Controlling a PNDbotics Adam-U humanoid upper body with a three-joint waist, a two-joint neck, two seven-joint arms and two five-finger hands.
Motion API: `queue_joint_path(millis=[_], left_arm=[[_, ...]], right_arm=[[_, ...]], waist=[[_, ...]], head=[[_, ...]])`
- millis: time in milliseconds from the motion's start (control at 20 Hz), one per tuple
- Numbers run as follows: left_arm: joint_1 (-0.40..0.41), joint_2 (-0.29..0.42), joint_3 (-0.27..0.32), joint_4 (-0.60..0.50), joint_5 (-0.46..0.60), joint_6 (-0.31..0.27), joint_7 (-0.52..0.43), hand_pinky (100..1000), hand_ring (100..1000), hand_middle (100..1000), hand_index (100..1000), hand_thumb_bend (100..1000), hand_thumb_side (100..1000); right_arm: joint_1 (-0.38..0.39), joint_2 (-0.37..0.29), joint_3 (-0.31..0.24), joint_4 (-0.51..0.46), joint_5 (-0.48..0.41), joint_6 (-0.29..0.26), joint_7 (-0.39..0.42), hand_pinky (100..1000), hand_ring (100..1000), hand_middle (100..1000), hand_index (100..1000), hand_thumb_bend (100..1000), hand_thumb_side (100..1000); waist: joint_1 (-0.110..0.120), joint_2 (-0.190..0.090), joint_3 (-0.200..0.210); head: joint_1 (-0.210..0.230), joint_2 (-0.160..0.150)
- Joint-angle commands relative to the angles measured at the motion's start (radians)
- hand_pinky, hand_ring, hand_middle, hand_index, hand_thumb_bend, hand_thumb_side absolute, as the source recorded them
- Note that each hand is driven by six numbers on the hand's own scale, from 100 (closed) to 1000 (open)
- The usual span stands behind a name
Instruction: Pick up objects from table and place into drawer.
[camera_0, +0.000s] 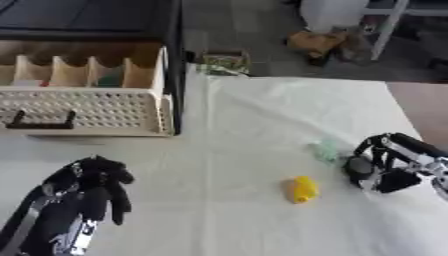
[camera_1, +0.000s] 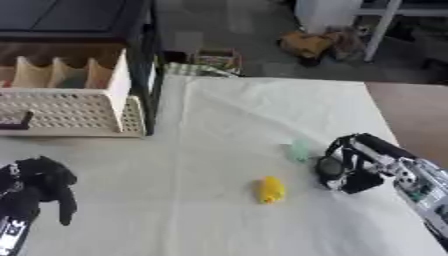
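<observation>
A small yellow object (camera_0: 304, 189) lies on the white tablecloth, right of centre. A pale green, see-through object (camera_0: 325, 149) lies a little behind it to the right. My right hand (camera_0: 378, 169) rests on the table just right of both, fingers curled, holding nothing that I can see. My left hand (camera_0: 94, 184) hovers at the lower left with its fingers bent downward, empty. The cream drawer (camera_0: 87, 112) stands pulled out at the upper left, with a perforated front, a black handle (camera_0: 40, 123) and wooden dividers inside.
The drawer sits in a dark cabinet (camera_0: 96, 20) at the table's back left. The white cloth (camera_0: 245, 120) covers the table; bare brown tabletop (camera_0: 424, 110) shows at the right edge. Clutter lies on the floor beyond the far edge.
</observation>
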Motion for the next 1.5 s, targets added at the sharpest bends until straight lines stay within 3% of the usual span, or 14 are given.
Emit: queue_joint_path(millis=[50, 350, 1200, 1500], left_arm=[[-0.013, -0.003, -0.002, -0.014, 0.001, 0.003, 0.0, 294, 444, 576, 736, 100, 457], [-0.014, -0.005, -0.003, -0.014, -0.006, 0.002, 0.001, 294, 442, 576, 736, 100, 452], [-0.011, -0.012, -0.005, -0.014, -0.02, 0.004, 0.002, 290, 440, 574, 733, 100, 443], [-0.011, -0.013, -0.006, -0.014, -0.026, 0.006, 0.003, 287, 439, 572, 732, 100, 442]], right_arm=[[0.0, -0.02, 0.005, 0.011, 0.009, 0.003, 0.005, 469, 572, 309, 702, 406, 201], [0.008, -0.02, 0.0, -0.001, -0.005, 0.002, 0.01, 484, 577, 308, 726, 499, 245], [-0.004, -0.028, -0.018, -0.022, -0.027, 0.009, 0.041, 496, 589, 343, 763, 509, 277], [-0.005, -0.028, -0.015, -0.017, -0.019, 0.01, 0.046, 460, 563, 296, 710, 501, 251]], waist=[[0.002, -0.009, 0.004], [0.002, -0.006, 0.004], [0.002, -0.003, 0.003], [0.001, -0.002, 0.004]], head=[[-0.001, -0.015], [0.001, -0.015], [0.002, -0.015], [0.003, -0.013]])
